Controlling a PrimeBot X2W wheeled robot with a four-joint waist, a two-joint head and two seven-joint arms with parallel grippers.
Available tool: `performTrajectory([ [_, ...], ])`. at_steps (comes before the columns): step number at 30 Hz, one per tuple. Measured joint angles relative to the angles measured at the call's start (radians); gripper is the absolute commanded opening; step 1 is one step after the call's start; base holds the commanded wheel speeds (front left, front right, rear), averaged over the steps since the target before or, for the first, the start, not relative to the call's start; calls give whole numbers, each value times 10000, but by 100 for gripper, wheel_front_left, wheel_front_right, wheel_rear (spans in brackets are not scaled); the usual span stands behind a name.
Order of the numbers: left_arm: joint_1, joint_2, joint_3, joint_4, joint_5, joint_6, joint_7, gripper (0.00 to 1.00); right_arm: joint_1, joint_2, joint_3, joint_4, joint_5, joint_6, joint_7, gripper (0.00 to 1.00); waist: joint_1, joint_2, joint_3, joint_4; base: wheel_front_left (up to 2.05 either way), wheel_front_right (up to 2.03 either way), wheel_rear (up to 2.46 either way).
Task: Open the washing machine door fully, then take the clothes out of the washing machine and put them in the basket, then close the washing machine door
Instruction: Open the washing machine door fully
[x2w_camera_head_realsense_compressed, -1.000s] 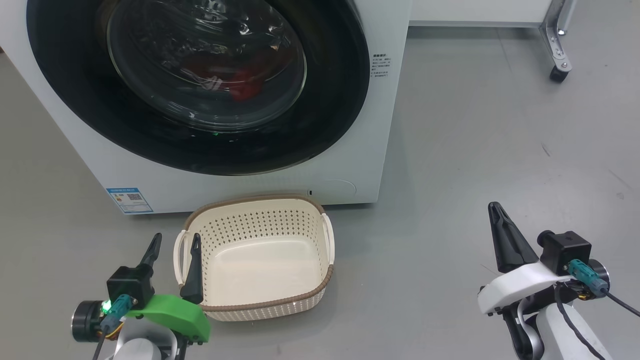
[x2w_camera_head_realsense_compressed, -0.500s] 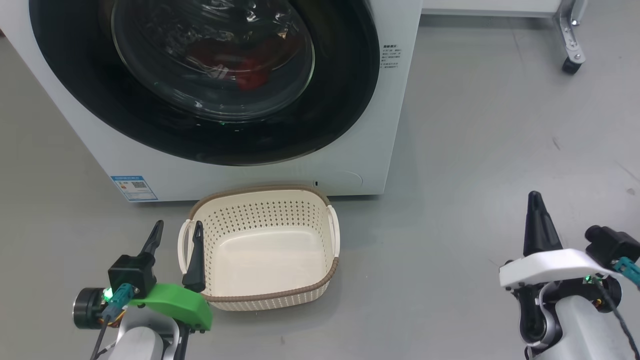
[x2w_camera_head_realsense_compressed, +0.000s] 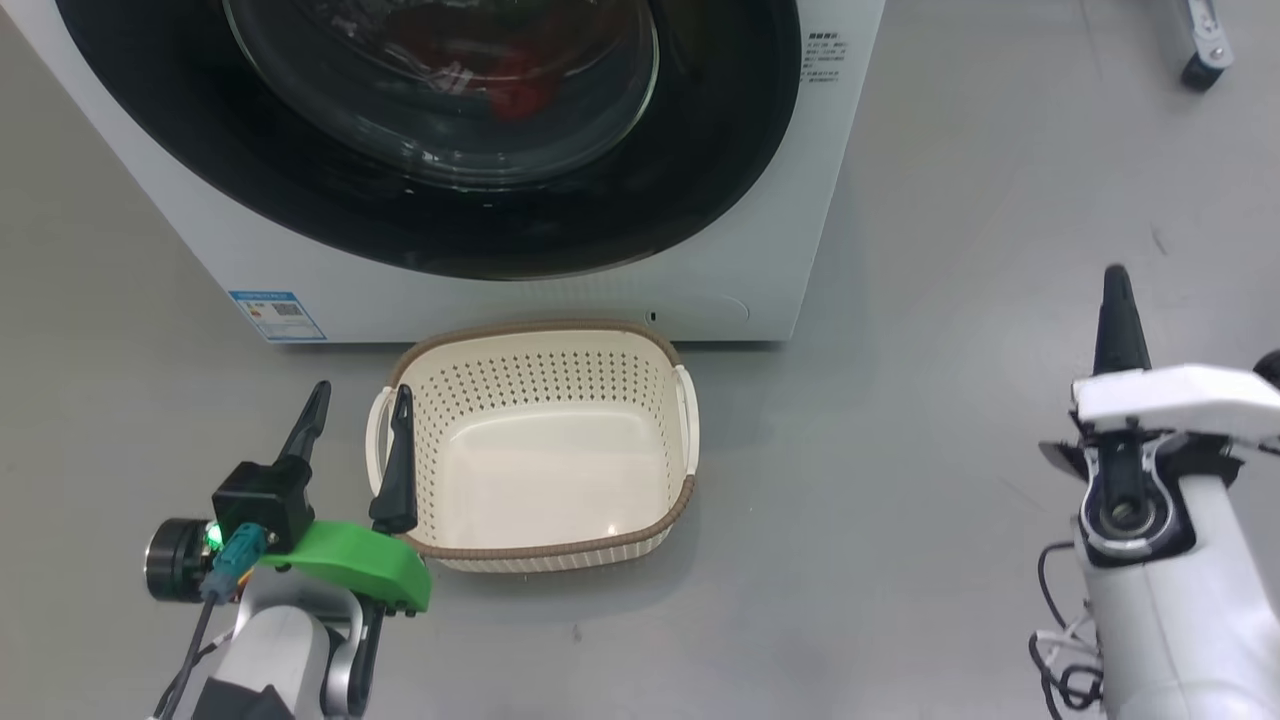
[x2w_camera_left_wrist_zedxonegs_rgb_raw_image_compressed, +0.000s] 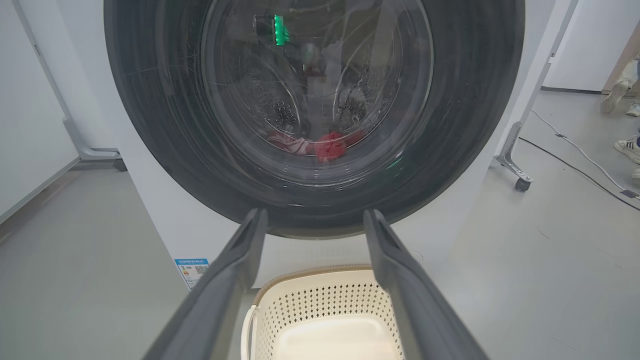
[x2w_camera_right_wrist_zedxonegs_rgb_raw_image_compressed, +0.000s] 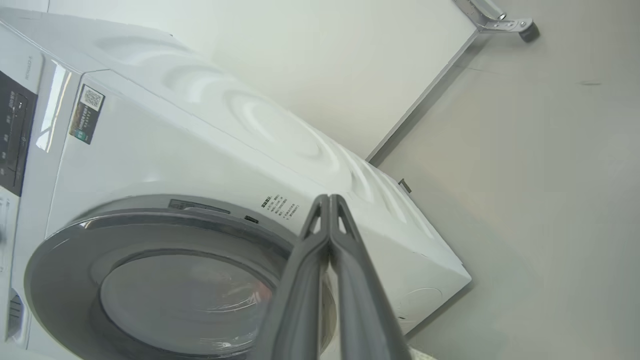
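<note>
The step in hand is the 1st one, opening the door (x2w_camera_head_realsense_compressed: 300, 200), and I judge that it is not yet begun. The door lies flat on the front of the machine (x2w_camera_head_realsense_compressed: 600, 300), at the top of the head view. The clothes (x2w_camera_head_realsense_compressed: 515, 85) show red behind the glass, low in the drum. The basket (x2w_camera_head_realsense_compressed: 530, 327) stands on the floor just in front of the machine, below the door, with nothing in it.

The left gripper (x2w_camera_head_realsense_compressed: 361, 390) is at the lower left, its 2 fingers wide apart in the air above the basket's left side, holding nothing. The right gripper (x2w_camera_head_realsense_compressed: 1115, 275) is at the right edge, well apart from the machine, fingers pressed together, also holding nothing.

The next move probably calls for 1 gripper to reach the door's rim and pull it. I cannot tell where the catch is, so the rim needs a closer look first.

Against the frame of 1 second ago, the camera has moved, so the machine and basket sit higher in the picture. The right gripper itself has turned from leaning left to pointing straight up, and has gone up and right in the frame. The left gripper keeps its place by the basket.
</note>
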Motion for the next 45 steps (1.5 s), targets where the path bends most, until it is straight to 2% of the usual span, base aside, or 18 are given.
performTrajectory([
  [3, -209, -25, 2, -194, 19, -12, -2, 100, -708, -36, -46, 35, 1367, 0, 602, 0, 0, 0, 298, 76, 0, 0, 0],
  [9, -547, -73, -6, -433, 81, -86, -29, 100, -1879, -79, -236, 82, 2986, 0, 1561, 0, 0, 0, 805, 173, 0, 0, 0],
  [16, -910, -217, -71, -685, 136, -134, -31, 100, -3055, -128, -322, 362, 3492, -2, 2694, 0, 0, 0, 1436, 301, 0, 0, 0],
  [24, -1399, -263, -280, -966, 205, -263, -31, 100, -4525, -575, -236, 543, 3988, -19, 3971, 0, 1, 0, 2180, 526, 0, 0, 0],
  [33, -1870, -328, -483, -1191, 261, -408, -31, 100, -5946, -1080, 27, 882, 4255, -545, 5208, 0, 1, 0, 2924, 911, 0, 0, 0],
  [45, -2271, -426, -711, -1306, 268, -462, -31, 100, -7473, -1519, 479, 1313, 4311, -1072, 6408, 0, 1, 0, 3706, 1499, 0, 0, 0],
])
